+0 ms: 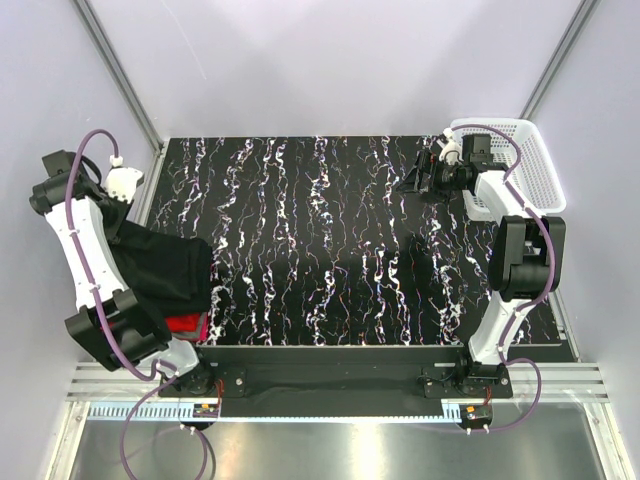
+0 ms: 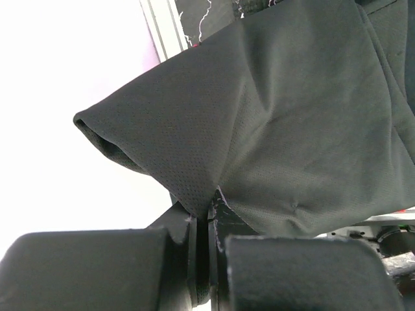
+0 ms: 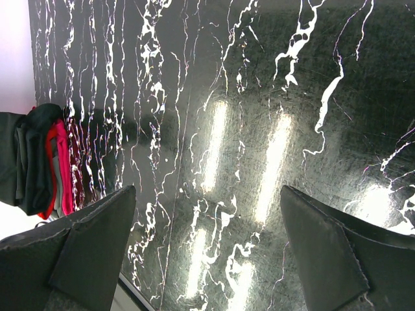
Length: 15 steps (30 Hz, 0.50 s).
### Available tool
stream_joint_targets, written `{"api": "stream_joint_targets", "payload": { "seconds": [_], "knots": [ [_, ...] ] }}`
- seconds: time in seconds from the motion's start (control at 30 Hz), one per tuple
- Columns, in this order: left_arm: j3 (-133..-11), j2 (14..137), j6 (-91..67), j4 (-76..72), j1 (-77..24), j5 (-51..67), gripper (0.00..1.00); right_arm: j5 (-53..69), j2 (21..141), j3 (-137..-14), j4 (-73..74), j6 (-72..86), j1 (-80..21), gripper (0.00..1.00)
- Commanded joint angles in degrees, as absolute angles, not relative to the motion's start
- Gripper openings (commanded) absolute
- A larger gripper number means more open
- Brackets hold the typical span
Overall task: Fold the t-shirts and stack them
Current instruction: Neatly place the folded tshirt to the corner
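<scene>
Left jaws: pressed together, pinching an edge of the black t-shirt (image 2: 285, 116).
Right jaws: spread, holding nothing, over the tabletop (image 1: 320, 230) beside the basket (image 1: 535, 160).
Shirt: hanging over the stack (image 3: 39, 159) at the tabletop's near-left corner.
Done: black, red and pink shirts lie piled there.
Remaining: probably only settling and releasing this one; no other loose shirt shows.
</scene>
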State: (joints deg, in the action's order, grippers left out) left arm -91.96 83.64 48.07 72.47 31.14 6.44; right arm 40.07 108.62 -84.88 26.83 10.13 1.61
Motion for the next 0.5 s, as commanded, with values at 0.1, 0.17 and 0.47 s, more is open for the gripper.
{"api": "stream_joint_targets", "payload": {
  "seconds": [0.1,0.17,0.47],
  "knots": [
    [-89.2,83.8,47.4,68.0,31.4,3.6,0.39,40.9,108.5,-85.1,25.0,10.2,1.1,1.0],
    [-89.4,81.8,45.6,65.0,31.3,2.5,0.74,40.7,108.5,-85.1,25.0,10.1,1.1,1.0],
    [-89.6,71.7,31.0,57.2,3.6,-6.5,0.99,39.9,105.5,-84.1,23.2,8.4,0.9,1.0]
  ]
}}
